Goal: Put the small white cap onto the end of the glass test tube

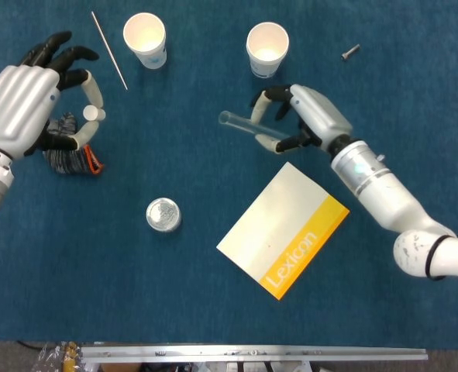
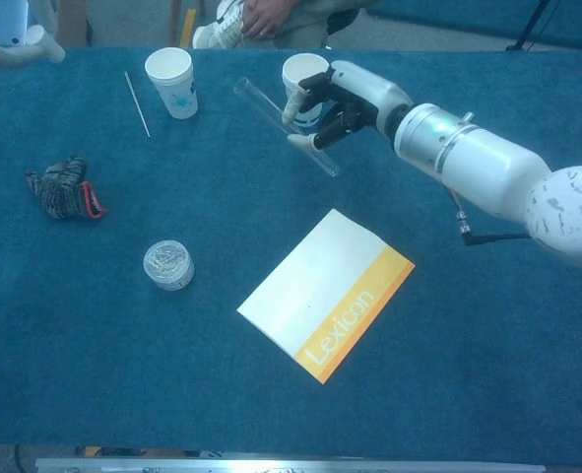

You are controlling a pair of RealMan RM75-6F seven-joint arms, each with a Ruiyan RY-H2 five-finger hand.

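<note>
My right hand (image 1: 302, 118) (image 2: 342, 99) holds the clear glass test tube (image 1: 244, 127) (image 2: 283, 126) off the table, its open end pointing left toward the other hand. My left hand (image 1: 29, 105) is raised at the far left and pinches the small white cap (image 1: 92, 114) between thumb and a finger. In the chest view only the fingertips (image 2: 15, 53) of that hand show at the top left edge with the cap (image 2: 38, 36). A wide gap of blue cloth separates the cap from the tube's end.
Two paper cups (image 1: 145, 39) (image 1: 266, 48) stand at the back, with a thin rod (image 1: 108, 49) and a screw (image 1: 350, 52). A dark glove (image 1: 70, 156) lies under my left hand. A round tin (image 1: 163, 215) and a white-and-orange Lexicon booklet (image 1: 283, 229) lie on the blue table (image 1: 174, 302).
</note>
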